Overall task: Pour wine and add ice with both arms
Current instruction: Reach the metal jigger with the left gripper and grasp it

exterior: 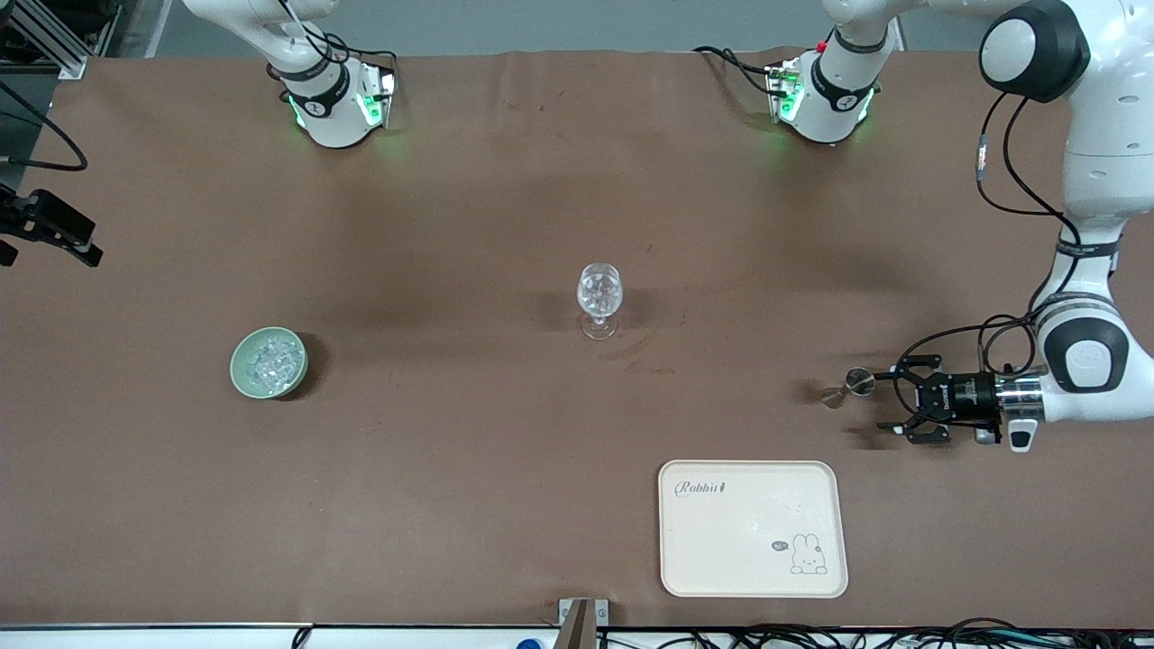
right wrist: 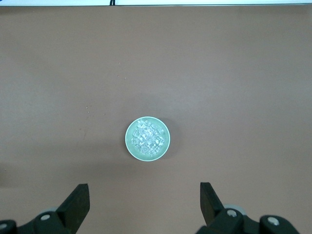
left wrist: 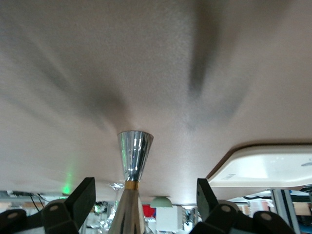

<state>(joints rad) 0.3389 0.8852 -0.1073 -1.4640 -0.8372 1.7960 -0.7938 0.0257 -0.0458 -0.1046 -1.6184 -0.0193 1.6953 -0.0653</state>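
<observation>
A clear wine glass (exterior: 599,297) stands at the table's middle. A pale green bowl (exterior: 269,362) full of ice (exterior: 270,361) sits toward the right arm's end. A small metal jigger (exterior: 852,386) stands toward the left arm's end. My left gripper (exterior: 894,398) is low, level and open, its fingers just short of the jigger (left wrist: 135,151) and apart from it. My right gripper (right wrist: 144,190) is open and empty, high over the bowl (right wrist: 147,139); it shows at the edge of the front view.
A cream tray (exterior: 753,527) with a rabbit print lies near the front edge, nearer the camera than the jigger. It also shows in the left wrist view (left wrist: 263,168). My black right gripper juts in at the right arm's end.
</observation>
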